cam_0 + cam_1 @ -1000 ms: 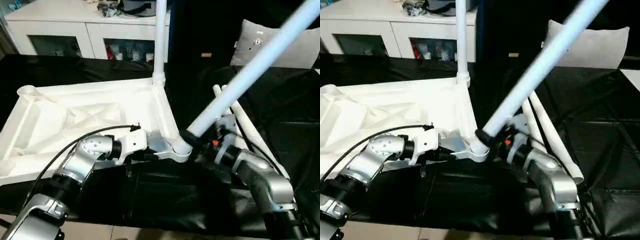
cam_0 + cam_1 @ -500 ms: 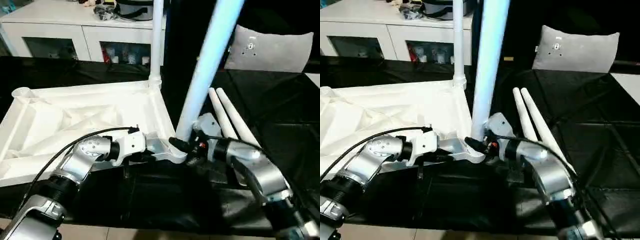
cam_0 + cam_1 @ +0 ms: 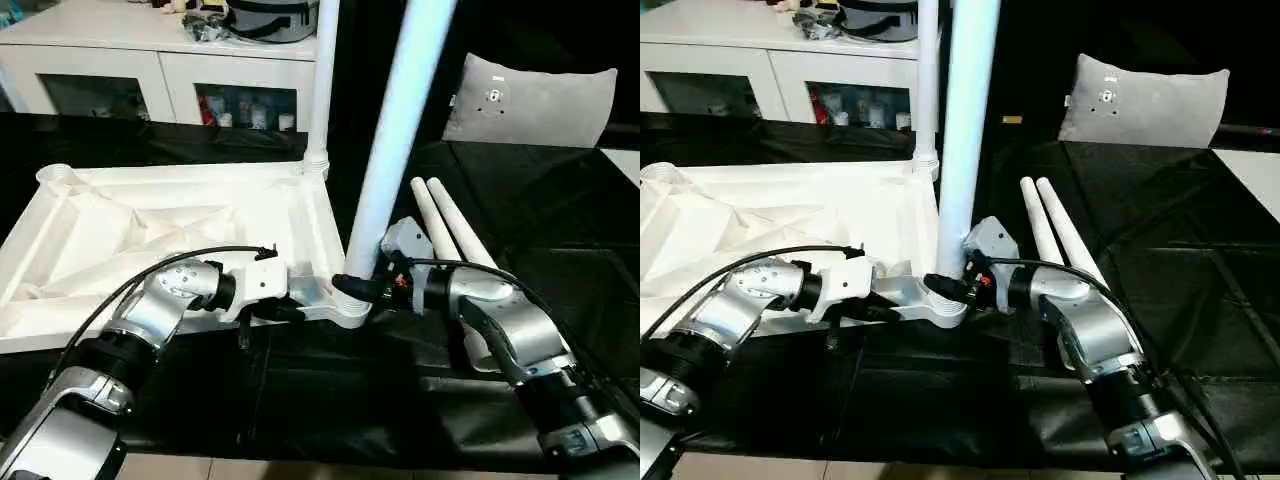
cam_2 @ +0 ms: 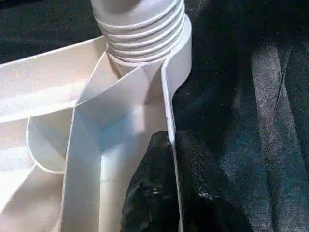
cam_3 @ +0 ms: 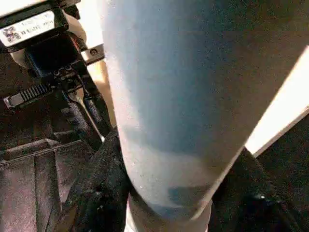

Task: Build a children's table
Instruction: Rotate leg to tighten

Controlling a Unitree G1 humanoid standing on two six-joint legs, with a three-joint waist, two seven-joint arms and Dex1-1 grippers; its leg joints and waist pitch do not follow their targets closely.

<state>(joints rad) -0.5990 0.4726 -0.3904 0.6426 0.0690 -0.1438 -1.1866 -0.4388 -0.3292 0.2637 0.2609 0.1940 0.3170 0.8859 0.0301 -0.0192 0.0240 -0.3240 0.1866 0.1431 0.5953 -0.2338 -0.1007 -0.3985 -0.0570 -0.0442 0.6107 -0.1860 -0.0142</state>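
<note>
The children's table top lies upside down on the black work table, ribs facing up. One white leg stands upright in its far right corner socket. A second leg stands nearly upright at the near right corner socket, its ribbed end sitting in the socket. My right gripper is shut around this leg just above the socket, a black finger on each side. My left gripper is shut on the top's near rim beside that corner. Two loose legs lie to the right.
A white cabinet with clutter on top stands behind the work table. A grey cushion sits at the back right. A black cable loops over my left forearm. The black cover hangs over the table's near edge.
The held leg has swung from a steep lean to the right to nearly upright over the near right socket, my right forearm turning with it. The left gripper has kept its hold on the rim.
</note>
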